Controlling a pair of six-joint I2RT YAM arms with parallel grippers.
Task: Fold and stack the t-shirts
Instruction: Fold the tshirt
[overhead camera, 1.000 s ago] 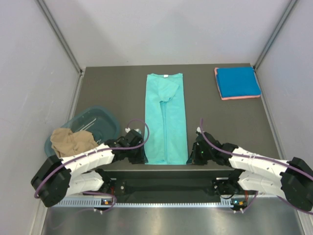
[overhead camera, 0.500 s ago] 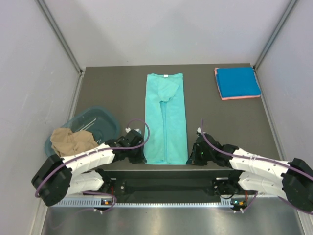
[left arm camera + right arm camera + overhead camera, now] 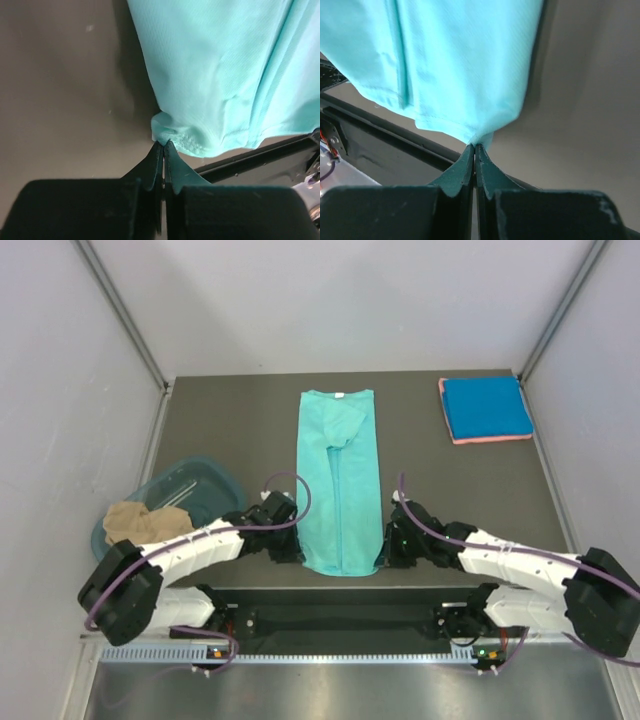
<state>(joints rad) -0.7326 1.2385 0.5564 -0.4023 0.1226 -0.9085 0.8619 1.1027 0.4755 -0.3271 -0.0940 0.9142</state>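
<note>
A teal-green t-shirt [image 3: 340, 475] lies as a long narrow strip down the middle of the table, its white neck label at the far end. My left gripper [image 3: 296, 553] is shut on its near left hem corner [image 3: 165, 134]. My right gripper [image 3: 384, 552] is shut on its near right hem corner [image 3: 482, 135]. Both corners are lifted a little off the table. A folded bright blue t-shirt [image 3: 486, 407] lies on a pink one at the far right. A tan t-shirt [image 3: 140, 523] is bunched at the near left.
A translucent teal plastic tub [image 3: 195, 490] sits at the left with the tan shirt in it. The table's dark near edge rail [image 3: 260, 157] runs just in front of the shirt's hem. Grey walls close in the table on the left, right and far sides.
Both grippers have moved slightly forward, and the hem corners are now pinched and raised.
</note>
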